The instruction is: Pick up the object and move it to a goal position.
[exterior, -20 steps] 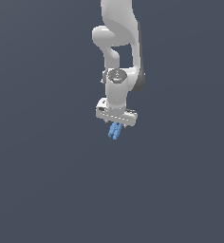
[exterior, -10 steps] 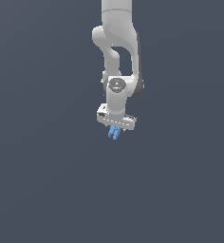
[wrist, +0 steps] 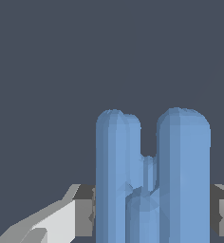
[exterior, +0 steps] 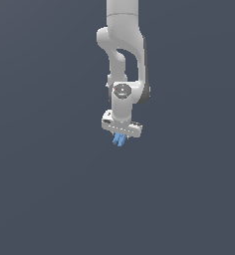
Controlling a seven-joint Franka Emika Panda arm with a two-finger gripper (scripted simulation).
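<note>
The object [exterior: 119, 140], a light-blue cluster of short parallel rods, pokes out just below the white gripper [exterior: 120, 135]. In the wrist view its rounded rods [wrist: 152, 180] stand between the grey gripper fingers [wrist: 61, 220], which are closed against its sides. The arm [exterior: 123, 55] hangs from above. No tabletop edge is distinguishable in the uniform dark background.

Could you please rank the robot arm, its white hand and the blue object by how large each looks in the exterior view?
1. The robot arm, by far the largest.
2. The hand, a wide white bar.
3. The blue object, a small piece showing below the hand.
</note>
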